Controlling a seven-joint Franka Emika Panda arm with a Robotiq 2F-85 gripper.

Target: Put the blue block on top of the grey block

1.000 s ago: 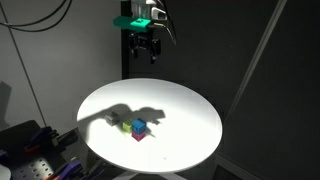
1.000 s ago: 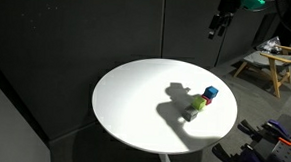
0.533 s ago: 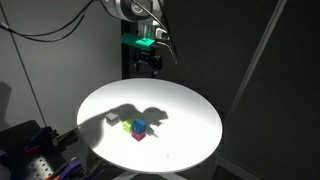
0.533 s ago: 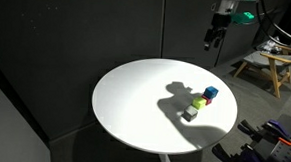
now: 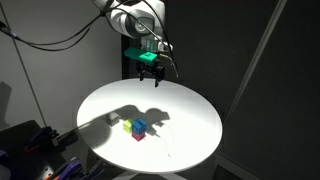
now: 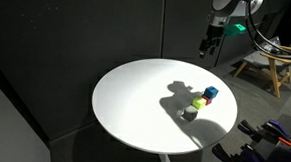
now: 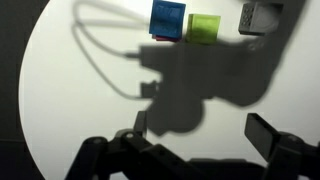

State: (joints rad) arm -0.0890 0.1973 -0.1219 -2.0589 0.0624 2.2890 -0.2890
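Observation:
The blue block (image 7: 167, 18) sits on a magenta cube on the round white table (image 7: 60, 90), with a yellow-green cube (image 7: 204, 27) right beside it. The grey block (image 7: 258, 17) stands a little apart beyond the yellow-green cube. In the second exterior view the blue block (image 5: 140, 125) (image 6: 212, 94) lies toward the table's right side. The grey block (image 6: 190, 112) is dim in the arm's shadow. My gripper (image 7: 197, 135) (image 5: 151, 78) (image 6: 207, 51) is open and empty. It hangs high above the table's far edge, well away from the blocks.
The arm's dark shadow (image 7: 200, 80) falls across the table by the blocks. Dark curtains surround the table (image 5: 190, 110). A wooden chair (image 6: 266, 65) stands off to one side. Cluttered gear (image 5: 30, 150) lies by the table's near edge.
The gripper has come lower and slightly nearer the table over the last second. The blocks have not moved.

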